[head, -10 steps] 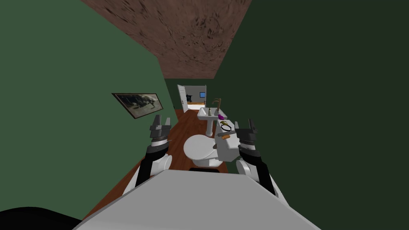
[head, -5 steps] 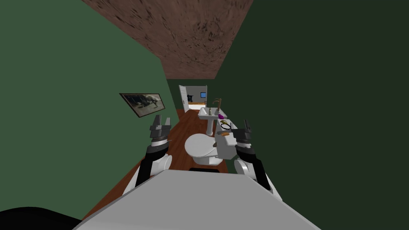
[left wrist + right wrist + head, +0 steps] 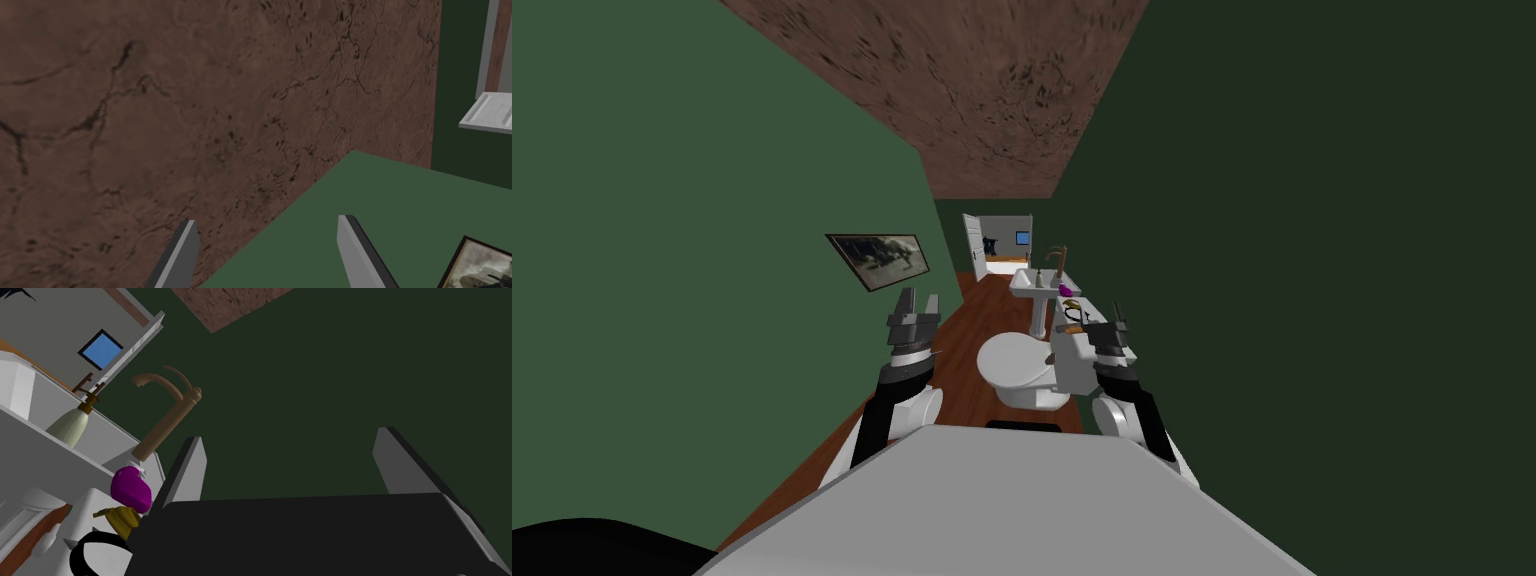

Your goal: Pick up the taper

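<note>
None of the pickup is done, judging by the fingers: both pairs spread, with nothing between them. Idle left gripper (image 3: 920,299) raised at 11 o'clock in the head view, close to the green wall (image 3: 712,250), blades well apart. Working right gripper (image 3: 1115,322) at 1 o'clock, over the near, right-hand part of the white toilet tank (image 3: 1077,378), blades likewise apart and empty.

Thin orange-brown stick, taken here for the taper (image 3: 1065,346), lying flat on the tank's lid toward its near end. Roughly 8 o'clock from the right gripper in the head view and near it; no contact evident.

Farther along toward 12 o'clock, on the white surface leading away: black ring (image 3: 99,534), yellow object (image 3: 120,517), purple object (image 3: 131,489), in that order. Beyond them a white pedestal sink (image 3: 1034,285) with a brown faucet (image 3: 165,413) and a pale soap bottle (image 3: 70,427). Closed toilet bowl (image 3: 1017,365) at 9 o'clock of the tank.

Right hand's camera looking past ring, yellow and purple pieces toward the faucet and the dark green wall (image 3: 325,363). By this reading, aimed beyond the taper rather than down at it.

Approach partly made, then. Left to do: bring the open blades left and down over the stick, straddle its thin width, close, lift clear of the lid. Likely hazard: a slim stick rolling off the tank's edge under a glancing touch.
</note>
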